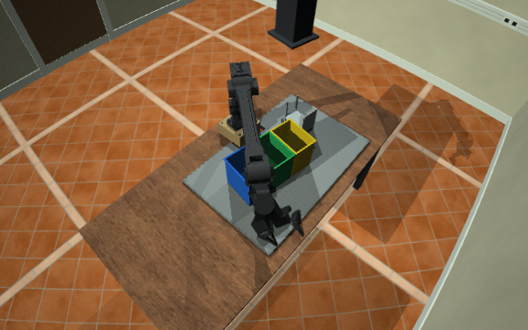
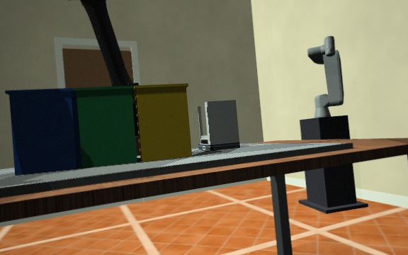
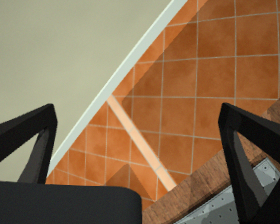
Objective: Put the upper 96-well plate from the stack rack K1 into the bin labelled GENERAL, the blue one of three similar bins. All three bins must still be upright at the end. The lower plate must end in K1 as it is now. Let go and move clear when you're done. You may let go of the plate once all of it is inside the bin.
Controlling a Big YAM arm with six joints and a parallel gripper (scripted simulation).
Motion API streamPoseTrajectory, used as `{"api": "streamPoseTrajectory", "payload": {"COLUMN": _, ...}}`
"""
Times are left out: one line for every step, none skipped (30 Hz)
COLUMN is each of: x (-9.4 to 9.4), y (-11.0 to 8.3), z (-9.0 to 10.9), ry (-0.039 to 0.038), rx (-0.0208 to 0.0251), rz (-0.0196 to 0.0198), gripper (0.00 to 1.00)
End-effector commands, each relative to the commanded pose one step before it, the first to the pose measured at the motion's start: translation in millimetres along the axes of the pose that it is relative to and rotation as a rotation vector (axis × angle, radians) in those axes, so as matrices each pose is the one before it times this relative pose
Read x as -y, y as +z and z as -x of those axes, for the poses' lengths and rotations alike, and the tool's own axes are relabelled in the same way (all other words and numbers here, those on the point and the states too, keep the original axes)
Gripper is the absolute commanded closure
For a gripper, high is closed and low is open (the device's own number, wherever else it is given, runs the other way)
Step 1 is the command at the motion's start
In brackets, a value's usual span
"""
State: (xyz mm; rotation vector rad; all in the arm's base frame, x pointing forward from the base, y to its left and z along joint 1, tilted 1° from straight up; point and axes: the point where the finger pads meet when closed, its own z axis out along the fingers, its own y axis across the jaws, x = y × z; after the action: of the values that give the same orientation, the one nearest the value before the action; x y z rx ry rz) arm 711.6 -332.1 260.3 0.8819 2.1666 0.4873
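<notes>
My black parallel gripper [image 1: 284, 229], jaws wide apart and empty, hangs beyond the blue plastic bin [image 1: 236, 176]; the grey stack rack K1 [image 1: 302, 116] stands at the row's far end.
</notes>
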Motion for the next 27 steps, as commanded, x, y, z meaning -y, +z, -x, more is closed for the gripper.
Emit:
{"api": "streamPoseTrajectory", "payload": {"x": -0.16, "y": 19.72, "z": -6.86, "ry": 0.01528, "rx": -0.00612, "rz": 0.00358, "gripper": 0.00}}
{"api": "streamPoseTrajectory", "payload": {"x": -17.57, "y": -17.73, "z": 18.51, "ry": -0.03698, "rx": -0.00250, "rz": 0.01516, "gripper": 0.00}}
{"api": "streamPoseTrajectory", "payload": {"x": 0.43, "y": -0.80, "z": -1.87, "ry": -0.00044, "rx": -0.02986, "rz": -0.00254, "gripper": 0.00}}
{"api": "streamPoseTrajectory", "payload": {"x": -9.62, "y": 3.92, "z": -6.47, "ry": -0.00688, "rx": -0.01147, "rz": 0.00463, "gripper": 0.00}}
{"api": "streamPoseTrajectory", "payload": {"x": -5.51, "y": 2.39, "z": -4.32, "ry": -0.00282, "rx": 0.00006, "rz": -0.00367, "gripper": 0.00}}
{"api": "streamPoseTrajectory", "payload": {"x": 2.18, "y": -1.94, "z": -20.65, "ry": 0.02008, "rx": -0.02683, "rz": -0.01138, "gripper": 0.00}}
{"api": "streamPoseTrajectory", "payload": {"x": -10.26, "y": -8.62, "z": 0.19, "ry": 0.00950, "rx": 0.01324, "rz": 0.00604, "gripper": 0.00}}
{"api": "streamPoseTrajectory", "payload": {"x": -4.62, "y": 1.04, "z": -0.85, "ry": -0.00536, "rx": 0.01014, "rz": 0.00490, "gripper": 0.00}}
{"api": "streamPoseTrajectory", "payload": {"x": -5.24, "y": 1.00, "z": 0.32, "ry": -0.00774, "rx": 0.01478, "rz": 0.00725, "gripper": 0.00}}
{"api": "streamPoseTrajectory", "payload": {"x": -3.47, "y": 1.01, "z": -3.44, "ry": 0.00025, "rx": -0.00006, "rz": 0.00028, "gripper": 0.00}}
{"api": "streamPoseTrajectory", "payload": {"x": -3.47, "y": 1.01, "z": -3.44, "ry": 0.00026, "rx": -0.00006, "rz": 0.00028, "gripper": 0.00}}
{"api": "streamPoseTrajectory", "payload": {"x": -3.47, "y": 1.01, "z": -3.44, "ry": 0.00026, "rx": -0.00007, "rz": 0.00028, "gripper": 0.00}}
{"api": "streamPoseTrajectory", "payload": {"x": -3.47, "y": 1.01, "z": -3.44, "ry": 0.00026, "rx": -0.00007, "rz": 0.00028, "gripper": 0.00}}
{"api": "streamPoseTrajectory", "payload": {"x": -3.47, "y": 1.01, "z": -3.44, "ry": 0.00026, "rx": -0.00007, "rz": 0.00028, "gripper": 0.00}}
{"api": "streamPoseTrajectory", "payload": {"x": 4.98, "y": 9.55, "z": -5.35, "ry": 0.00658, "rx": -0.01271, "rz": -0.00643, "gripper": 0.00}}
{"api": "streamPoseTrajectory", "payload": {"x": -8.55, "y": 3.74, "z": 6.98, "ry": -0.00709, "rx": -0.03393, "rz": 0.00419, "gripper": 0.00}}
{"api": "streamPoseTrajectory", "payload": {"x": 0.00, "y": 0.00, "z": 0.00, "ry": 0.00000, "rx": 0.00000, "rz": 0.00000, "gripper": 0.00}}
{"api": "streamPoseTrajectory", "payload": {"x": 0.00, "y": 0.00, "z": 0.00, "ry": 0.00000, "rx": 0.00000, "rz": 0.00000, "gripper": 0.00}}
{"api": "streamPoseTrajectory", "payload": {"x": -0.62, "y": -0.19, "z": -2.58, "ry": -0.02529, "rx": -0.03060, "rz": -0.00389, "gripper": 0.00}}
{"api": "streamPoseTrajectory", "payload": {"x": -3.78, "y": 1.11, "z": -3.73, "ry": -0.00137, "rx": -0.00565, "rz": -0.00045, "gripper": 0.00}}
{"api": "streamPoseTrajectory", "payload": {"x": 6.28, "y": 11.16, "z": -17.49, "ry": 0.01288, "rx": -0.02848, "rz": -0.01696, "gripper": 0.00}}
{"api": "streamPoseTrajectory", "payload": {"x": 6.07, "y": 9.01, "z": -15.05, "ry": 0.03492, "rx": -0.02508, "rz": -0.01196, "gripper": 0.00}}
{"api": "streamPoseTrajectory", "payload": {"x": -22.37, "y": -28.51, "z": 4.31, "ry": -0.02045, "rx": 0.03970, "rz": 0.01966, "gripper": 0.00}}
{"api": "streamPoseTrajectory", "payload": {"x": -6.19, "y": 0.87, "z": 2.14, "ry": -0.01152, "rx": 0.02280, "rz": 0.01169, "gripper": 0.00}}
{"api": "streamPoseTrajectory", "payload": {"x": -3.53, "y": 0.92, "z": -3.15, "ry": -0.00073, "rx": 0.00183, "rz": 0.00125, "gripper": 0.00}}
{"api": "streamPoseTrajectory", "payload": {"x": -3.29, "y": 0.91, "z": -3.64, "ry": 0.00025, "rx": -0.00009, "rz": 0.00028, "gripper": 0.00}}
{"api": "streamPoseTrajectory", "payload": {"x": -3.29, "y": 0.91, "z": -3.65, "ry": 0.00025, "rx": -0.00009, "rz": 0.00028, "gripper": 0.00}}
